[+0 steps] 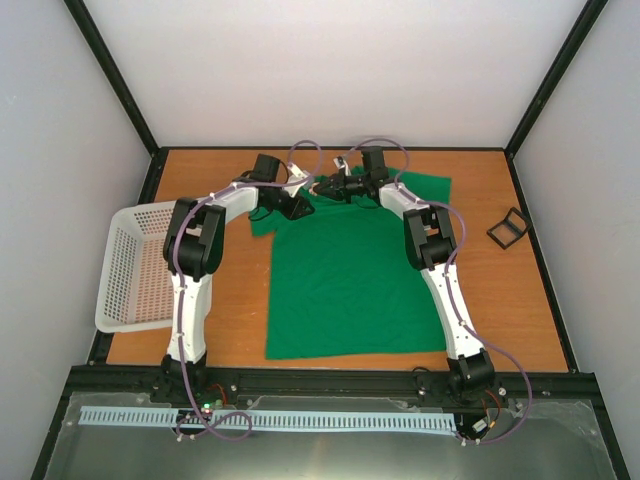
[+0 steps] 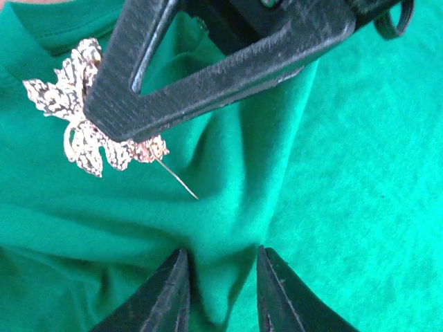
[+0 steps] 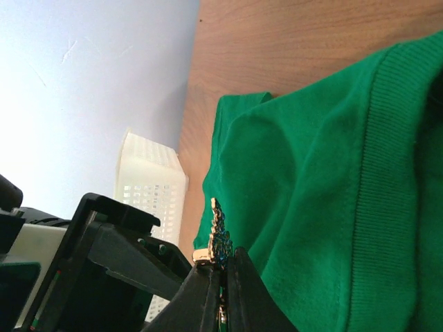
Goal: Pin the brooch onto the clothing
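Now | left end effector (image 2: 221, 280) closes on soft T-shirt (image 2: 346, 173) fold | right end effector (image 3: 223, 277) clamps filigree leaf brooch (image 2: 55, 100)

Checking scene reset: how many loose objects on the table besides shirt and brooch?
2. A white mesh basket at the table's left edge; a small black frame-like box right of the green shirt. Something under the shirt could be hidden.
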Controlling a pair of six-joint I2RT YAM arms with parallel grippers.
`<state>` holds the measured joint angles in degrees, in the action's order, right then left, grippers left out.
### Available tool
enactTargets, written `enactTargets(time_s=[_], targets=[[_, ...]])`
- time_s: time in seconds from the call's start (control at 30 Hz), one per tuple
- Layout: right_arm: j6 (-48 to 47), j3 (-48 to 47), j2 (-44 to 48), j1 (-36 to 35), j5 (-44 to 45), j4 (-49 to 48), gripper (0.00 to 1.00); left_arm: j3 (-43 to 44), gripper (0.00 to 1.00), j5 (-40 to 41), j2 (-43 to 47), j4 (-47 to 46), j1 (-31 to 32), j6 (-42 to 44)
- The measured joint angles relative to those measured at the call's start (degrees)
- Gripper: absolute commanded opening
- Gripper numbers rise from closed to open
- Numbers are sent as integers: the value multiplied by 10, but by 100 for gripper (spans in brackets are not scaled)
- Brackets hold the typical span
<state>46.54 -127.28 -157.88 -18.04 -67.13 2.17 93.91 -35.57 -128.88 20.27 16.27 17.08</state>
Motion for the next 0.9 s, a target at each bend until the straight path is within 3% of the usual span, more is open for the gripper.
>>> enactTargets(time_s=[0.3, 0.67, 0.9], targets=[[0, -4, 0, 0, -1, 11, 3, 5, 11, 19, -2, -9, 0, -12], [5, -4, 0, 0, -2, 21, 3, 11, 19, 35, -6, -13, 0, -8], [17, -4, 0, -1, -2, 22, 3, 17, 7, 40, -24, -14, 0, -10]])
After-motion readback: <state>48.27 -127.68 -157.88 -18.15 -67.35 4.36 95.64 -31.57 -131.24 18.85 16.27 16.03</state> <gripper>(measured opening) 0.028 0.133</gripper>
